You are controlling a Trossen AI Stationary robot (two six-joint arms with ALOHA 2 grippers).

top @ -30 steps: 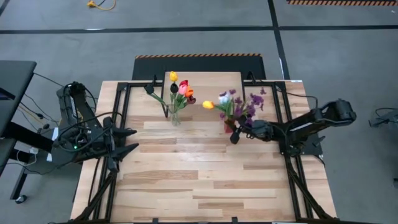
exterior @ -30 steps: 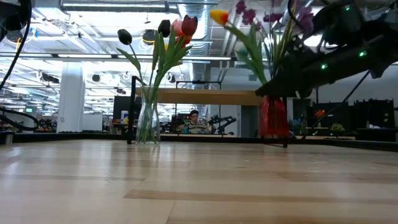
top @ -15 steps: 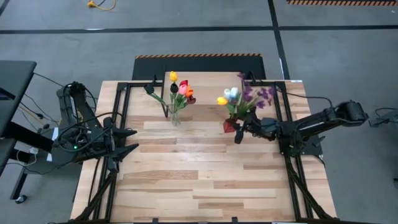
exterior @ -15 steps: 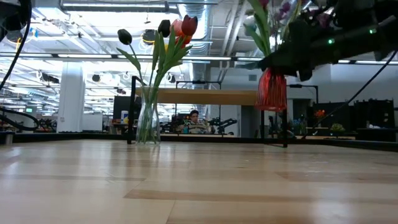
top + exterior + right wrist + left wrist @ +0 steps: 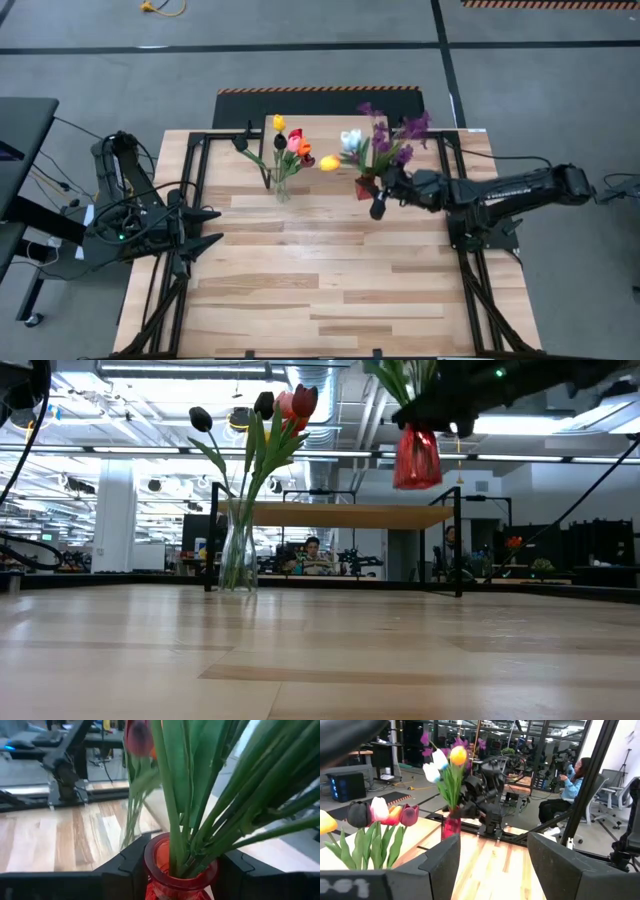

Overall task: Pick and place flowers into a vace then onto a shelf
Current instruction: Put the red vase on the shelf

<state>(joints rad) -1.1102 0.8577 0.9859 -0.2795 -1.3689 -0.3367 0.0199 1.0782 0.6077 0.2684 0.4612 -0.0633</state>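
Observation:
A red glass vase [image 5: 417,457] with a yellow tulip, a white tulip and purple sprigs [image 5: 385,132] is in the air, held by my right gripper [image 5: 377,192] by the shelf's right end. The shelf [image 5: 340,515] is a light-wood board on black legs at the table's far edge. A clear vase of tulips [image 5: 283,188] stands with its base on the table in front of the shelf's left part. My left gripper [image 5: 492,870] waits open near the table's left edge. My right gripper pinches the red vase at its neck just under the rim [image 5: 156,854], one finger [image 5: 127,865] on each side. The fingers come level from the table's right side. The vase is lifted clear, roughly upright, its base above the level of the shelf board.
Black frame rails run along both table sides [image 5: 195,190]. The clear vase's tulip heads [image 5: 293,145] rise just left of the held bouquet. Bare wood tabletop [image 5: 330,280] spreads toward the near edge. People sit in the room beyond the table [image 5: 572,785].
My right gripper has kept its hold and raised the red vase from just above the table to above shelf-board height, moving it toward the far edge. The bouquet has swung with it, its heads now over the shelf's right part.

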